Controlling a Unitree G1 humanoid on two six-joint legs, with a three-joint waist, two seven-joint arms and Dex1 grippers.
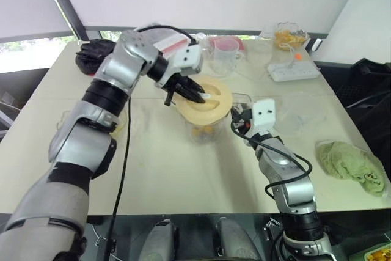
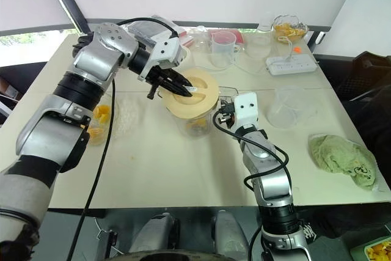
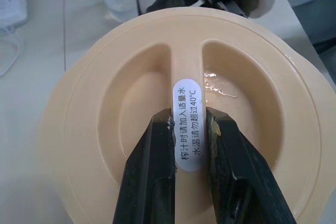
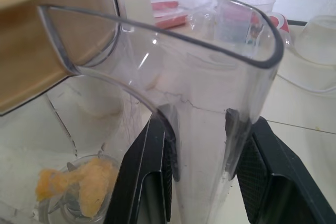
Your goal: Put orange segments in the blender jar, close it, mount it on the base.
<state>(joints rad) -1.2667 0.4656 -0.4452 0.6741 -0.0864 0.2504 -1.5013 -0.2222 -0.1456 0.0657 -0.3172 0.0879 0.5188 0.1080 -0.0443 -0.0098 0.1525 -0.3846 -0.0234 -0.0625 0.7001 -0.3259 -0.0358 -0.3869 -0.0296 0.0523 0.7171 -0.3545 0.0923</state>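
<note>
While orange segments (image 4: 79, 182) sit in the jar (image 1: 201, 131), the left gripper (image 3: 189, 129) pinches the lid (image 3: 105, 108) on top and the right gripper (image 4: 202, 129) clamps the handle (image 4: 202, 72); mounting likely remains.

The left arm (image 1: 101, 99) wears silver-grey moulded metal shells, parted by black bands at the joints. The slimmer right arm (image 1: 286, 181) is built the same way. Each wrist carries a white boxy plastic housing (image 1: 264, 113). A thin black cable (image 1: 125, 151) runs along the left arm, and a second black cable (image 1: 299, 166) loops around the right forearm. The left gripper (image 3: 189, 119) has two glossy black tapering fingers (image 3: 147, 182). The right gripper (image 4: 197, 116) has black fingers with cross-hatched pads (image 4: 247, 171).
</note>
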